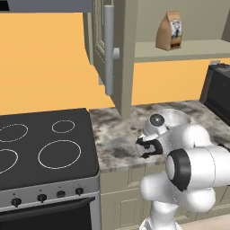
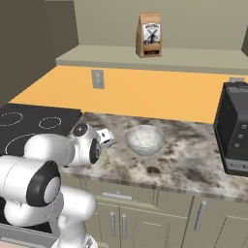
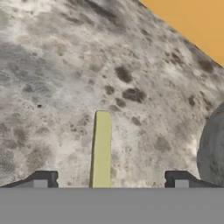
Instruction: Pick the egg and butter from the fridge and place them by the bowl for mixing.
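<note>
I'm seeing a brown paper bag (image 2: 150, 35) standing on the shelf (image 2: 193, 59), a black appliance (image 2: 235, 131) sitting on the marbled counter (image 2: 193, 160), and a stove (image 1: 45, 146) lying alongside.

The marbled counter (image 2: 193, 160) runs from the stove (image 1: 45, 148) at its left end to a black appliance (image 2: 235, 131) standing at its right end. The bowl (image 2: 144, 139) sits near the middle, closer to the back edge than the front. Left of the bowl, toward the stove end, the butter (image 3: 101, 148) lies flat on the stone, apart from the bowl (image 3: 212, 148). Above the back of the counter a shelf (image 2: 184, 58) carries a brown paper bag (image 2: 149, 35), standing upright.
</note>
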